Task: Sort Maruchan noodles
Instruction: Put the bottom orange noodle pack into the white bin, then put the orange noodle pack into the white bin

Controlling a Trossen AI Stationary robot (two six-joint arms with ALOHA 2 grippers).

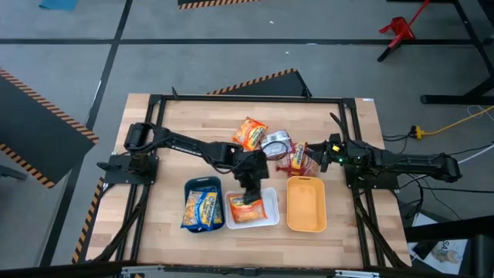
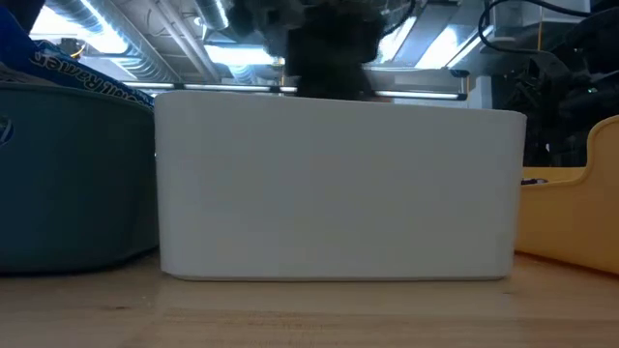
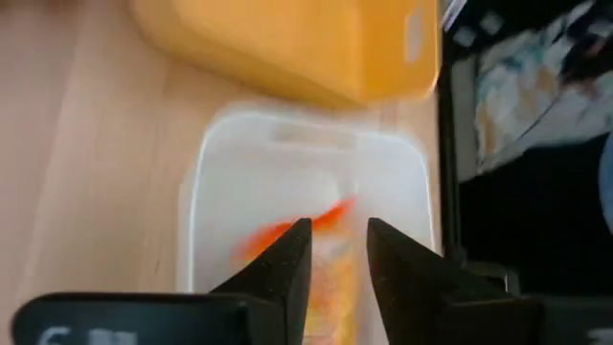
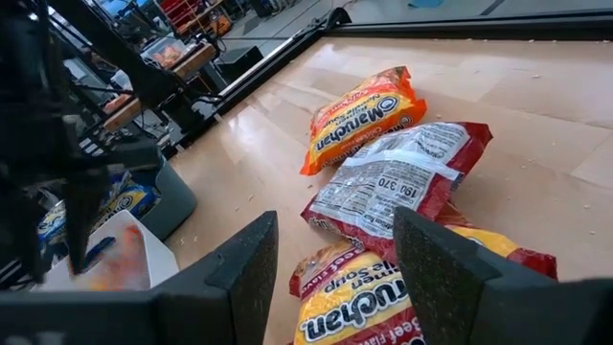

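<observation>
White tray (image 2: 338, 193) fills the low view, teal tray (image 2: 73, 174) and yellow tray (image 2: 580, 208) flanking it.

From above: left gripper (image 1: 248, 188) hovers over the white tray (image 1: 272, 207), where an orange Maruchan packet (image 1: 245, 207) lies; blue packets (image 1: 201, 208) sit in the teal tray (image 1: 202, 184); the yellow tray (image 1: 306, 205) stands beside them. Left wrist view: fingers (image 3: 287, 273) parted, nothing between them, above the orange packet (image 3: 316, 240). Right wrist view: right gripper (image 4: 335, 264) half open just over a dark red packet (image 4: 369, 297), with a face-down red packet (image 4: 402, 177) and an orange packet (image 4: 364, 120) lying beyond on the table (image 4: 536, 86).
</observation>
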